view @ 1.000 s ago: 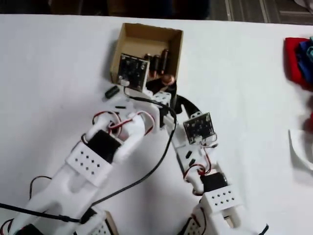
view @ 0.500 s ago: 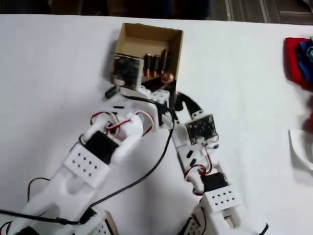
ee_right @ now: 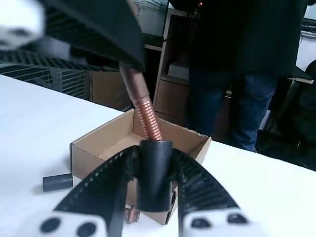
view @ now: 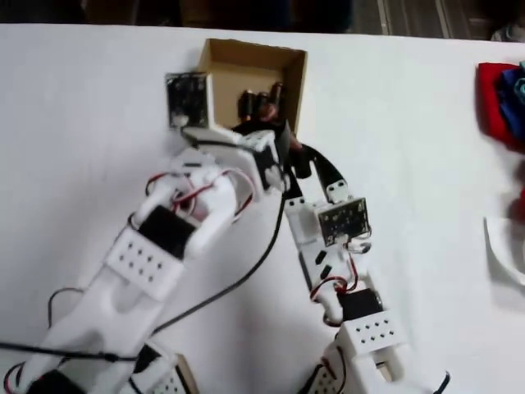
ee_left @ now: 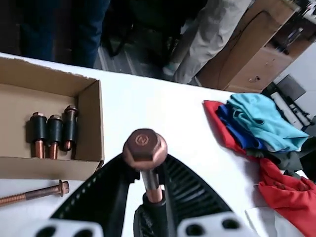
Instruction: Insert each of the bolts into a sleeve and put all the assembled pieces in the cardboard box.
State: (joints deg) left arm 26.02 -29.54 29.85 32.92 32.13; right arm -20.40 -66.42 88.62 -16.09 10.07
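Observation:
My left gripper (ee_left: 146,170) is shut on a copper bolt (ee_left: 144,145), hex head toward its camera. The bolt's threaded end (ee_right: 145,116) enters a black sleeve (ee_right: 154,173), on which my right gripper (ee_right: 154,168) is shut. In the high view both grippers meet just in front of the cardboard box (view: 254,48), the left gripper (view: 272,149) beside the right gripper (view: 300,158). Three assembled pieces (ee_left: 53,132) lie in the box (ee_left: 91,118). A loose bolt (ee_left: 34,193) lies on the table by the box's near wall, and a loose sleeve (ee_right: 58,181) lies beside the box (ee_right: 94,148).
A pile of red and blue cloths (view: 502,94) sits at the table's right edge, with a white plate rim (view: 502,250) nearer. The cloths (ee_left: 256,126) also appear in the left wrist view. A black cable (view: 246,279) trails between the arms.
The left arm has swung toward the far left, its wrist camera now beside the box's left wall. The right gripper has edged slightly away from the box. Both grips have held.

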